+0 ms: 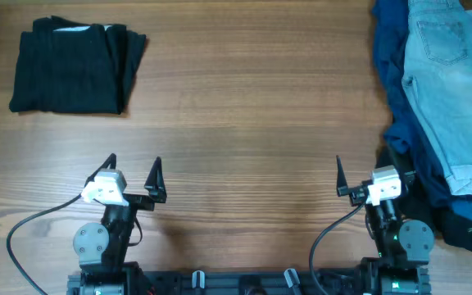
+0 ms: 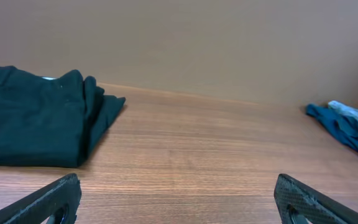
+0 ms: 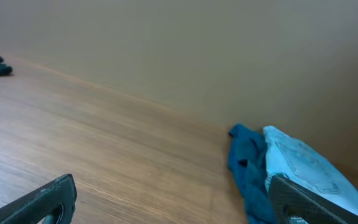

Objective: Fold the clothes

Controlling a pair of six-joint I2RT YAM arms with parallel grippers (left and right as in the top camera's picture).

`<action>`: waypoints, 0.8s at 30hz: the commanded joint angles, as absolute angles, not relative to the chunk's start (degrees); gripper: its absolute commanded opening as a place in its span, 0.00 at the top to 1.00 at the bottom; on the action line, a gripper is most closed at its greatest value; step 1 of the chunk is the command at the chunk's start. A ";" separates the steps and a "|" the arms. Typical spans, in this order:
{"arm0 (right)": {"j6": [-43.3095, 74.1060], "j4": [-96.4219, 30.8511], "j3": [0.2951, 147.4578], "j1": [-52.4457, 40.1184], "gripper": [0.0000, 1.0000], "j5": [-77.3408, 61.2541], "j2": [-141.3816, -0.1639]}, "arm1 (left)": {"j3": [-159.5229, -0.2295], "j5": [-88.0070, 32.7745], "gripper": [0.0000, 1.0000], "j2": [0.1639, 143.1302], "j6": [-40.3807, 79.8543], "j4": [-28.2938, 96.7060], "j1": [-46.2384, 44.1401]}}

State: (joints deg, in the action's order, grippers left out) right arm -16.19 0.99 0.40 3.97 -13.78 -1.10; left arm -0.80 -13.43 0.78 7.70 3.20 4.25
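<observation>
**Entry: denim shorts, awaiting pickup**

Left fingers (image 1: 155, 179) and right fingers (image 1: 340, 179): both pairs are standing wide apart, holding nothing, the left over bare desk (image 1: 252, 106), the right partly over the dark clothes.
Denim shorts (image 1: 457, 82): lying rumpled on a navy garment (image 1: 396, 49), beyond the right fingers and to their outer side.
Black garment (image 1: 72, 70): sitting folded, well ahead of the left fingers and to their outer side.
Handling: the right fingers are probably best pinching the shorts alone at an edge, leaving the navy cloth behind, and drawing them onto the open wood ahead of both pairs.
</observation>
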 commanded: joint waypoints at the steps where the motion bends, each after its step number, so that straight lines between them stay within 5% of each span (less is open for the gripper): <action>1: -15.88 2.35 0.30 4.25 0.00 -24.21 -0.43 | -0.34 -17.65 0.00 0.54 8.95 2.76 4.67; 8: -9.13 5.37 0.30 4.25 0.00 -48.49 -0.43 | -0.34 -18.22 0.00 0.54 26.26 2.63 4.67; 24: 4.71 14.85 0.34 4.25 0.00 -48.53 -0.43 | -0.36 -20.69 0.00 0.54 29.80 2.33 4.67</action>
State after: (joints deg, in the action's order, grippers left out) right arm 1.45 14.63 0.38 3.97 -46.76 -1.10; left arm -0.80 -18.04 0.80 29.52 2.57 4.25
